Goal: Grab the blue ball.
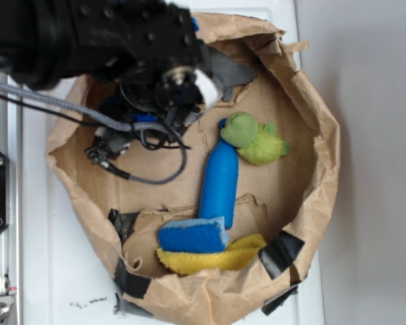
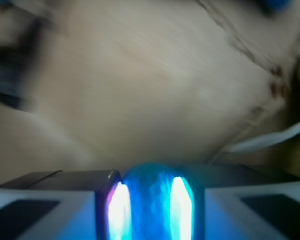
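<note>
Blue ball (image 2: 157,202) sits pinched between gripper (image 2: 157,210) pads in wrist view; exterior view hides it under arm, over upper left of paper-lined basket (image 1: 311,101). You're at grasp-secured step, judging by squeeze. Next: lift straight up, clear of blue bottle (image 1: 219,183).

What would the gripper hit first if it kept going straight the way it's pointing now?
The gripper is shut on the blue ball. Ahead is only the brown paper floor, probably the first contact, though blur hides the depth.
</note>
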Robot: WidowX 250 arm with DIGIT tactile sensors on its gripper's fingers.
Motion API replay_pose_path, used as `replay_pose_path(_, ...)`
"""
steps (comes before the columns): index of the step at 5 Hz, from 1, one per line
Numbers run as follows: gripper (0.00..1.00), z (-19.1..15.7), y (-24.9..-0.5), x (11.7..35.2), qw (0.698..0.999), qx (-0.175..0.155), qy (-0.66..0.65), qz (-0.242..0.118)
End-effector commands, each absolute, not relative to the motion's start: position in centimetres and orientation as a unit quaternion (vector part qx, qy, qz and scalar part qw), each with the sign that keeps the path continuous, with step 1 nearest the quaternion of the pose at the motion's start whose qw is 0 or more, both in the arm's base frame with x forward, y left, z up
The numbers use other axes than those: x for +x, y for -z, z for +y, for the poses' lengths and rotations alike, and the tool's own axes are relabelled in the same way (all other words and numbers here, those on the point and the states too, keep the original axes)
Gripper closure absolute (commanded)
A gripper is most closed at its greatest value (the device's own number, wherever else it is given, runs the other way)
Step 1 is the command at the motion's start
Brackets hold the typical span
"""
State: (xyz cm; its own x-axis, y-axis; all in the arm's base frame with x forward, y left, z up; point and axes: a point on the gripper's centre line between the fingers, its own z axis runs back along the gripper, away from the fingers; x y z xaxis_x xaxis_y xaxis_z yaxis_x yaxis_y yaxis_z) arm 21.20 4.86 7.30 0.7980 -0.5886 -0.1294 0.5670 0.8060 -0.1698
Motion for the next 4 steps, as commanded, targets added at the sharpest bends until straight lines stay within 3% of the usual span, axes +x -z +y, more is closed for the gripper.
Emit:
replay_pose_path(1,1.00,2.1,-18.6,23.1,0.974,-0.123,0.189,0.010)
replay_pose_path(2,1.00,3.0,-20.4,24.0,0.985,-0.143,0.095,-0.029)
replay_pose_path(3,1.00,3.7,-21.5,24.7,0.987,-0.139,0.018,-0.078)
replay_pose_path(4,1.00,3.6,-21.9,25.0,0.989,-0.107,-0.022,-0.099)
